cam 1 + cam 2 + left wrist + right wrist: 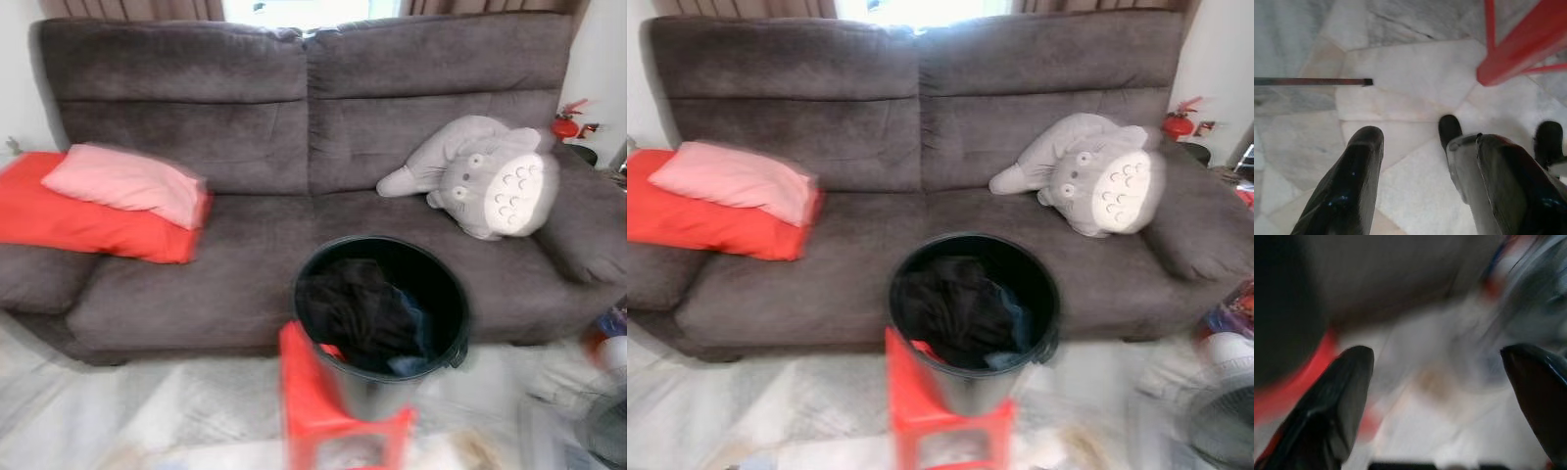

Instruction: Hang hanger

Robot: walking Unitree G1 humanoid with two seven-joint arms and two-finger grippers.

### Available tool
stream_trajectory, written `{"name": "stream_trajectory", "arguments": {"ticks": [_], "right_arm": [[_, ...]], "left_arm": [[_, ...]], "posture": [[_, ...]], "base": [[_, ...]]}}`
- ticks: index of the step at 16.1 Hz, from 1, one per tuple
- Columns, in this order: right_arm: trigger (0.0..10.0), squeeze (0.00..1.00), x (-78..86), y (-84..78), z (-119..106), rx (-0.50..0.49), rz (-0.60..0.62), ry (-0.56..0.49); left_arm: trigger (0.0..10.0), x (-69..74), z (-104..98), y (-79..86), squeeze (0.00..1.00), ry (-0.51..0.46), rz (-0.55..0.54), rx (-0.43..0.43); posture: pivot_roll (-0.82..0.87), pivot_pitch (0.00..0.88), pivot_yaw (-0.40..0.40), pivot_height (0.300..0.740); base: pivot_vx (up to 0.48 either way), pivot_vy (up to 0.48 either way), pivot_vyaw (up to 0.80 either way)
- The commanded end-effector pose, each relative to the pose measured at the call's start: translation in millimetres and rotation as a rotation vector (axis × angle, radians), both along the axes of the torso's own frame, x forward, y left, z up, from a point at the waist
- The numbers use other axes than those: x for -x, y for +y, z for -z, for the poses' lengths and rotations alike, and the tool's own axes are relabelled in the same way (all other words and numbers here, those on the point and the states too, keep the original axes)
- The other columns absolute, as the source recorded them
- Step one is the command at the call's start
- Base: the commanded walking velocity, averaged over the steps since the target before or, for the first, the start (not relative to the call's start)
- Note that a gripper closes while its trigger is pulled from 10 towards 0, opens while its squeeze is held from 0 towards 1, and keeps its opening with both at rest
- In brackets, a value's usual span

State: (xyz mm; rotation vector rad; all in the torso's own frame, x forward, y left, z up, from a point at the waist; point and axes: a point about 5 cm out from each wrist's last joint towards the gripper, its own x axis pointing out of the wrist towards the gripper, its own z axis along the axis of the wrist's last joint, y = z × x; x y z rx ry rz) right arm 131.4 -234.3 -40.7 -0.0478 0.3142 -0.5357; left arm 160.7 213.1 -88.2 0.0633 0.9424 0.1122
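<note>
Black bin (446, 294) of dark clothes (353, 308) on red stool (313, 397), before grey sofa (186, 108). Left pincer (1427, 178) and right pincer (1447, 399) both wide, empty, over floor.

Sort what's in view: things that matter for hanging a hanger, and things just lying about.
For the job: black bucket of dark clothes on the red stool; left gripper and right gripper, both open over the floor. I can't make out a hanger.

Lying about: sofa, grey plush toy, pink pillow, red cushion, fan.
</note>
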Motion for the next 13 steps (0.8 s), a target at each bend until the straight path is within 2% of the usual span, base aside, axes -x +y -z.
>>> {"name": "stream_trajectory", "arguments": {"ticks": [1,2,4,6,7,9,10,11,12,13], "right_arm": [[10.0,0.00,-3.2,-27.3,-40,0.122,0.017,-0.182],[10.0,0.00,-5.9,-29.7,-75,0.188,-0.013,-0.294],[10.0,0.00,-14.3,-23.1,-95,0.214,-0.036,-0.360],[10.0,0.00,-35.8,-7.1,-128,0.222,-0.078,-0.474],[10.0,0.00,-48.6,-2.0,-142,0.191,-0.110,-0.508],[10.0,0.00,-86.2,0.9,-163,0.224,-0.198,-0.536],[10.0,0.00,-109.0,10.3,-188,0.211,-0.277,-0.602],[10.0,0.00,-119.7,16.8,-201,0.205,-0.306,-0.640],[10.0,0.00,-131.6,29.2,-213,0.138,-0.347,-0.699],[10.0,0.00,-135.1,33.1,-212,0.136,-0.358,-0.689]], "left_arm": [[10.0,8.0,3,4.9,0.00,0.036,0.000,-0.010],[10.0,6.9,2,7.0,0.00,0.033,-0.005,-0.015],[10.0,5.5,1,8.1,0.00,0.030,-0.012,-0.019],[10.0,3.8,1,4.9,0.00,0.020,-0.026,-0.010],[10.0,3.2,1,3.0,0.00,0.019,-0.026,-0.006],[10.0,-2.1,0,-0.8,0.00,0.013,-0.003,-0.005],[10.0,-7.1,-2,-0.5,0.00,-0.004,-0.010,-0.002],[10.0,-8.5,-3,0.3,0.00,-0.009,-0.014,-0.004],[10.0,-8.5,-3,2.0,0.00,-0.008,-0.026,-0.007],[10.0,-8.3,-4,3.7,0.00,-0.006,-0.035,-0.010]], "posture": [[-0.24,0.089,0.036,0.740],[-0.25,0.082,0.029,0.740],[-0.24,0.075,0.024,0.740],[-0.24,0.068,0.021,0.740],[-0.24,0.069,0.021,0.740],[-0.24,0.078,0.025,0.740],[-0.22,0.084,0.023,0.740],[-0.21,0.086,0.018,0.740],[-0.20,0.081,0.018,0.740],[-0.20,0.074,0.022,0.740]], "base": [[0.000,0.000,0.00],[0.000,0.000,0.00],[0.000,0.000,0.00],[0.000,0.000,0.00],[0.000,0.000,0.00],[0.000,0.000,0.00],[0.000,0.000,0.00],[0.000,0.000,0.00],[0.000,0.000,0.00],[0.000,0.000,0.00]]}}
